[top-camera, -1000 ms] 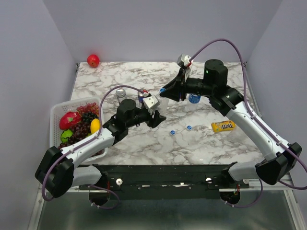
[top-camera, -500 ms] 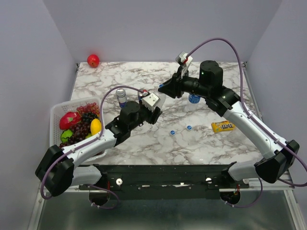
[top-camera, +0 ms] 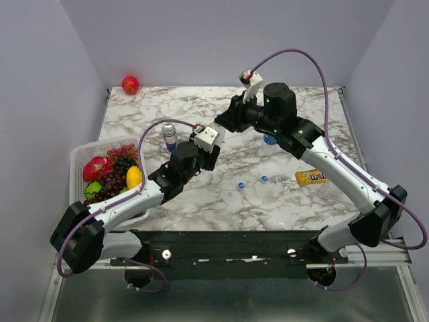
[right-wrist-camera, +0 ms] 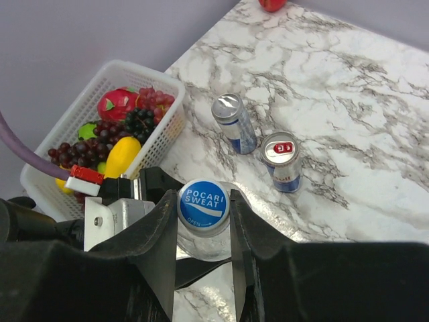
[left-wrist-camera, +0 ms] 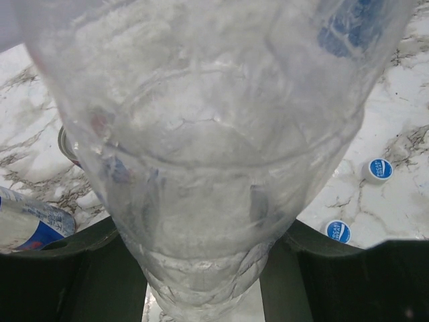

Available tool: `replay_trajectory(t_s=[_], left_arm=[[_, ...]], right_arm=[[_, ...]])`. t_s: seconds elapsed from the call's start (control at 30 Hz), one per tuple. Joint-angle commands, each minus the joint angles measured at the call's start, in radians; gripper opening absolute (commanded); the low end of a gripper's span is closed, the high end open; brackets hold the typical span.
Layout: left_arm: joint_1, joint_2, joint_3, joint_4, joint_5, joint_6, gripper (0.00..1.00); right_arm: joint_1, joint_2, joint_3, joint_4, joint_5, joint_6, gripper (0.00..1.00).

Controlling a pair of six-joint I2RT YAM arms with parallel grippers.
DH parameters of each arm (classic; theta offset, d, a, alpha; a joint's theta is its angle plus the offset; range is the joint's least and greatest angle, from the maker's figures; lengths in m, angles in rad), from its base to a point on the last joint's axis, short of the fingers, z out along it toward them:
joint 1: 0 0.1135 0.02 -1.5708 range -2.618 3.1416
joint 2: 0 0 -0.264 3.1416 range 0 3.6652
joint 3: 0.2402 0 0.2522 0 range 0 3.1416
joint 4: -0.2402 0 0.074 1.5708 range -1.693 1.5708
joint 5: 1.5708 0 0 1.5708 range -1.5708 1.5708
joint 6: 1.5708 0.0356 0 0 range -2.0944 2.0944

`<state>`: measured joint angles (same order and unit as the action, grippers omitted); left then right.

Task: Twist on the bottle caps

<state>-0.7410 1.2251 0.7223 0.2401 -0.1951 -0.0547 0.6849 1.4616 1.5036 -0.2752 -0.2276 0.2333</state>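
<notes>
A clear bottle (left-wrist-camera: 201,134) fills the left wrist view, and my left gripper (left-wrist-camera: 201,282) is shut on its lower body, holding it up over the table's middle. In the top view that left gripper (top-camera: 212,146) sits just below my right gripper (top-camera: 224,124). The right gripper (right-wrist-camera: 204,209) is shut on a blue "Pocari Sweat" bottle cap (right-wrist-camera: 204,202) sitting on the bottle's neck (right-wrist-camera: 201,245). Two loose blue caps (top-camera: 240,185) (top-camera: 264,178) lie on the marble in front; the left wrist view shows these caps (left-wrist-camera: 379,169) (left-wrist-camera: 338,231) too. A blue-labelled bottle (top-camera: 270,139) is mostly hidden behind the right arm.
Two drink cans (right-wrist-camera: 234,123) (right-wrist-camera: 281,159) stand just left of the held bottle. A white fruit basket (top-camera: 79,161) sits at the left edge. A yellow candy packet (top-camera: 312,176) lies at the right. A red apple (top-camera: 130,84) rests in the far left corner.
The right arm has swung left and its wrist has turned while gripping the cap. The left gripper has moved the bottle slightly back and left.
</notes>
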Motion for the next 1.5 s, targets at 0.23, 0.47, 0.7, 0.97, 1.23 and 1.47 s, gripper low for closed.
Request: replay_trajectory(t_s=[0.23,0.47,0.7,0.97,1.23,1.47], left_arm=[[0.133,-0.029,-0.085,0.109,0.347,-0.198,0.00],[0.157,-0.035,-0.115,0.251,0.686,-0.223,0.00],[0.155,-0.029,-0.086,0.269,0.763,-0.197,0.00],[0.143,-0.021,-0.057,0.269,0.819,-0.131,0.00],[0.132,-0.009,-0.040,0.262,0.823,-0.097,0.00],[0.118,-0.016,-0.043,0.254,0.725,-0.063,0.00]], right_arm=[[-0.103,-0.061,0.061,-0.010,-0.240,-0.146,0.74],[-0.134,-0.055,0.018,0.060,-0.583,-0.224,0.75],[-0.134,-0.014,0.010,0.071,-0.733,-0.216,0.76],[-0.134,0.003,-0.002,0.080,-0.698,-0.216,0.76],[-0.134,0.026,-0.005,0.120,-0.673,-0.183,0.66],[-0.133,0.017,-0.031,0.142,-0.636,-0.158,0.34]])
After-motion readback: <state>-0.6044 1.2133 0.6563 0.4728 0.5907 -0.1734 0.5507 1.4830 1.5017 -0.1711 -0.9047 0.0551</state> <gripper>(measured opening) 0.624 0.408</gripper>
